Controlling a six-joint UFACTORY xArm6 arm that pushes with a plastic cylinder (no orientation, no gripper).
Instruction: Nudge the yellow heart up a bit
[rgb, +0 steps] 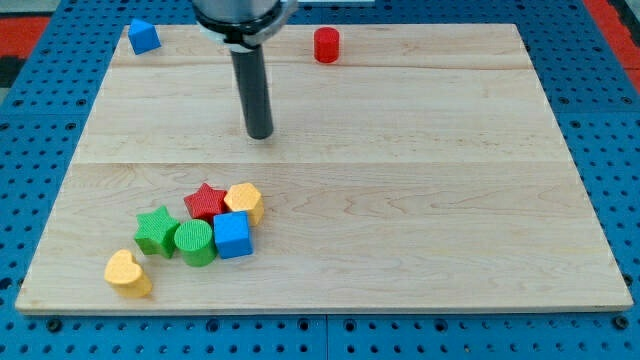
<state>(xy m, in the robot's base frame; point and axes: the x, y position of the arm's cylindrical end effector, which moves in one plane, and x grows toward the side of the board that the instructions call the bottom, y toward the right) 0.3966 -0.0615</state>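
Note:
The yellow heart (127, 273) lies near the board's bottom left corner, just below and left of a cluster of blocks. My tip (260, 134) stands on the board well above and to the right of the heart, above the cluster and apart from every block. The cluster holds a green star (156, 230), a green cylinder (194, 242), a blue cube (232, 235), a red star (206, 202) and a yellow hexagonal block (244, 201). The heart sits close to the green star.
A blue block (143, 37) sits at the board's top left corner. A red cylinder (326, 46) stands at the top middle. The wooden board (400, 200) rests on a blue perforated base; its bottom edge runs just below the heart.

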